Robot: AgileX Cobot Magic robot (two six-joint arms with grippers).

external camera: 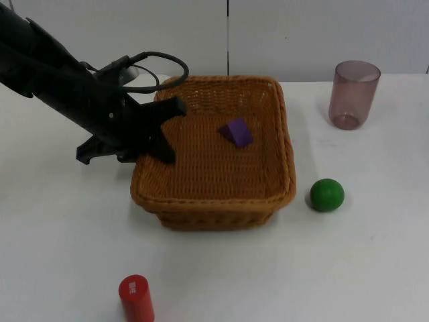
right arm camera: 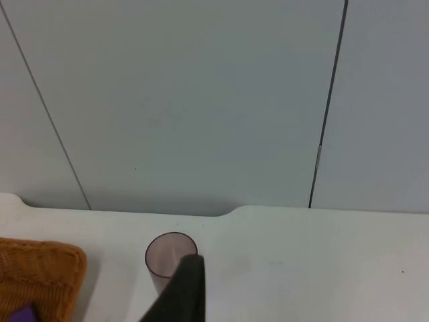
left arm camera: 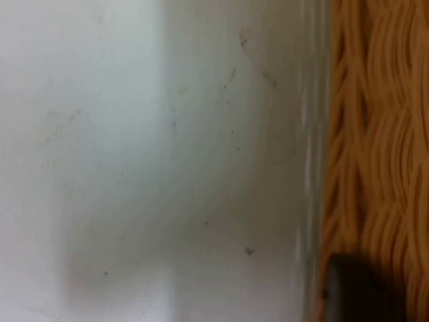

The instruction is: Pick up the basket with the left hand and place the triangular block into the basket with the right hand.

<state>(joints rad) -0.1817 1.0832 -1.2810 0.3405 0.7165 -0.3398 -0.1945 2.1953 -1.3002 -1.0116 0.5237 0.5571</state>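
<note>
A red cylinder [external camera: 136,298] stands at the desk's [external camera: 60,255] near edge. Behind it sits the basket [external camera: 214,201], the purple block [external camera: 237,131] lying inside. A green ball [external camera: 327,194] lies just right of it. The left gripper [external camera: 165,131] straddles the basket's left rim, jaws spread. A cup [external camera: 353,94] stands at the far right. The right gripper's state I cannot tell.

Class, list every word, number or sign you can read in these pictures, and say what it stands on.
No text can be read.
Red cylinder: a small white label on its top, too small to read.
Basket, purple block, green ball, cup: no markings.
</note>
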